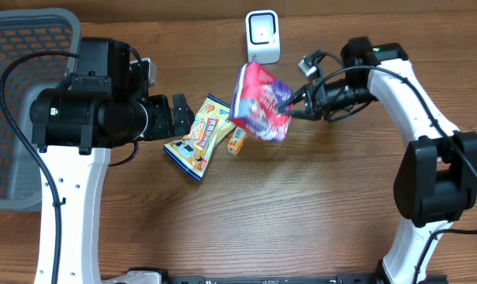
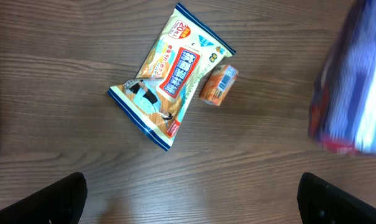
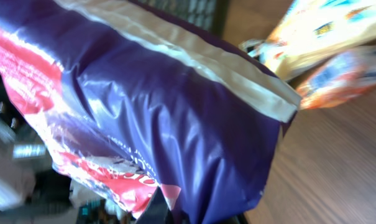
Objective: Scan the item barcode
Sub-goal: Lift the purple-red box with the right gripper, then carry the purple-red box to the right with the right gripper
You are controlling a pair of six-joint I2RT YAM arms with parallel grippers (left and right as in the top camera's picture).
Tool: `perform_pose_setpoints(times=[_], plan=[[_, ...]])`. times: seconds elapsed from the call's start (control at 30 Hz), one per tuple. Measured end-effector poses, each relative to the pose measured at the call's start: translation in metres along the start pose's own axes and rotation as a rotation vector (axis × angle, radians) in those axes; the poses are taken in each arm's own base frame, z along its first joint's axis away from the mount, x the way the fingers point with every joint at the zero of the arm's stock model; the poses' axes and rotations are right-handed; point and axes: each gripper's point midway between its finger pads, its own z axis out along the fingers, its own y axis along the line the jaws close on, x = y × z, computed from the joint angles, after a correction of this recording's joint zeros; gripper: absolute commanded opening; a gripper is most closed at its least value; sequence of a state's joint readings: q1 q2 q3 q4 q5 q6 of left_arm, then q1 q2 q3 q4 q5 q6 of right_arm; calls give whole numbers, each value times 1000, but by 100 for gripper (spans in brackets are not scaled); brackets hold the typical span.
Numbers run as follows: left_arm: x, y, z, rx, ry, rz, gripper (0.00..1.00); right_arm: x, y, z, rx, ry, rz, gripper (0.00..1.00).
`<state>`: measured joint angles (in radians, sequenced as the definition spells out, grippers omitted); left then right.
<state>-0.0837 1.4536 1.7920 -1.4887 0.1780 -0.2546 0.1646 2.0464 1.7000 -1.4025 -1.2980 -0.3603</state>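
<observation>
Handling: the glossy purple-and-red plastic snack bag looks light, soft and slippery. It will likely crinkle and sag, so a pinch on a sealed edge suits it best.
Look: purple film with red print and a pale seam strip along one face.
Position: lifted off the wooden surface, hanging tilted near the small white scanner.
Right fingers: pressed together, clamped on the bag's right edge.
Left fingers: spread wide, holding nothing, above the yellow-and-blue flat packet.
</observation>
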Motion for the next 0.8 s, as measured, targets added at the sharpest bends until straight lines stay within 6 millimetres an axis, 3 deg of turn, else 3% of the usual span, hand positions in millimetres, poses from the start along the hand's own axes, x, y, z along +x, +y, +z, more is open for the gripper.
perform_pose_setpoints(times=[0.13, 0.23, 0.37, 0.5, 0.6, 0.8], plan=[[0, 0, 0, 0, 0, 0, 100, 12, 9, 14, -24, 48, -117, 4], [0, 0, 0, 0, 0, 0, 100, 10, 1, 20, 18, 65, -175, 4], [0, 0, 0, 0, 0, 0, 100, -7, -50, 11, 313, 51, -65, 4], [0, 0, 0, 0, 0, 0, 100, -5, -120, -33, 802, -35, 242, 4], [0, 0, 0, 0, 0, 0, 100, 7, -151, -80, 1136, -124, 423, 4], [0, 0, 0, 0, 0, 0, 100, 36, -162, -152, 1575, -240, 608, 4]])
